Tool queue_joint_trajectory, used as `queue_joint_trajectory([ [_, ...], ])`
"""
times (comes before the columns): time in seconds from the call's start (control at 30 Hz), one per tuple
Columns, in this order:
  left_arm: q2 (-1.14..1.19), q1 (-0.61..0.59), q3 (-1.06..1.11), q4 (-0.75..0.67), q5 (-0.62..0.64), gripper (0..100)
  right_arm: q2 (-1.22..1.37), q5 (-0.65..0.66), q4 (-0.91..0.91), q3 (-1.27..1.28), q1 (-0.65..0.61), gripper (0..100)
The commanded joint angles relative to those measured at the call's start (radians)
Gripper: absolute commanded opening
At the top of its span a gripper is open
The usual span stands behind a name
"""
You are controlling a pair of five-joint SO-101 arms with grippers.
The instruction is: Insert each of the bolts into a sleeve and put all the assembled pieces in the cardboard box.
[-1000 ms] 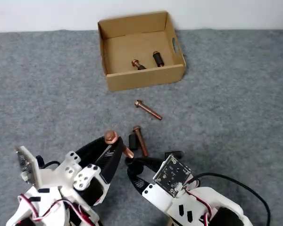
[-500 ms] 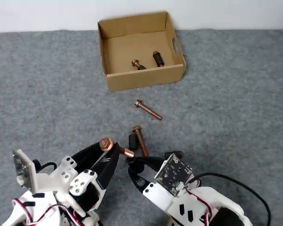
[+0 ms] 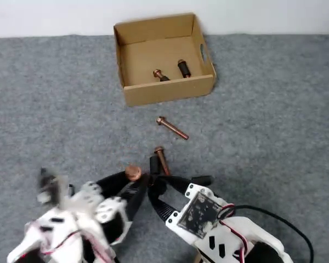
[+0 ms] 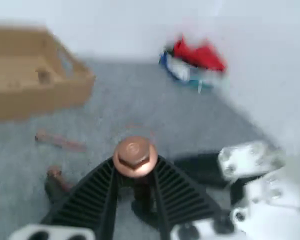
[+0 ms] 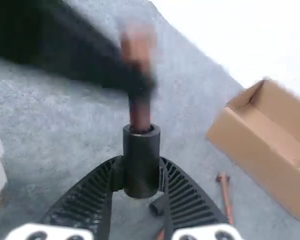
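My left gripper point(image 3: 135, 182) is shut on a copper bolt point(image 3: 134, 173); its hex head point(image 4: 135, 157) sticks up between the ribbed fingers. My right gripper point(image 3: 157, 189) is shut on a black sleeve point(image 5: 141, 161), held upright. The bolt's shank point(image 5: 139, 114) meets the sleeve's open mouth from above. The two grippers meet near the table's front middle. Two loose bolts point(image 3: 172, 128) point(image 3: 162, 161) lie on the grey carpet; a loose sleeve point(image 3: 153, 163) rests against the nearer one. The cardboard box point(image 3: 168, 90) at the back holds two assembled pieces point(image 3: 160, 74) point(image 3: 183, 68).
Another black sleeve point(image 3: 202, 179) lies right of the right gripper. A red and blue object point(image 4: 192, 61) sits against the wall beyond the carpet. The carpet between the loose bolts and the box is bare.
The left arm has swung down and to the right with the bolt, bringing its shank to the sleeve in the right gripper. The right gripper shifted slightly.
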Motion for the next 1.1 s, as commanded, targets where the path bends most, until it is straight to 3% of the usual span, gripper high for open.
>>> queue_joint_trajectory([
  [0.0, 0.103, 0.034, -0.019, -0.04, -0.052, 0, -0.005, 0.068, -0.048, -0.012, -0.028, 0.8],
  [0.17, 0.132, 0.044, -0.01, -0.06, -0.109, 2, -0.005, 0.081, -0.067, -0.012, -0.056, 0.8],
  [0.33, 0.132, 0.04, -0.013, 0.061, -0.109, 17, -0.005, 0.078, -0.061, -0.012, -0.053, 0.8],
  [0.43, 0.133, 0.04, -0.021, 0.123, -0.078, 20, -0.005, 0.077, -0.061, -0.012, -0.053, 0.8],
  [0.7, 0.135, -0.055, -0.154, 0.132, -0.103, 20, -0.007, 0.075, -0.058, 0.014, -0.053, 0.8],
  [0.8, 0.135, -0.143, -0.214, 0.137, -0.12, 20, -0.007, 0.072, -0.058, 0.028, -0.042, 0.8],
  [0.93, 0.126, -0.275, -0.271, 0.127, -0.187, 19, -0.007, -0.028, -0.059, 0.038, 0.074, 0.8],
  [1.07, 0.126, -0.419, -0.274, 0.115, -0.253, 4, -0.007, -0.121, -0.058, 0.041, 0.237, 0.8],
])
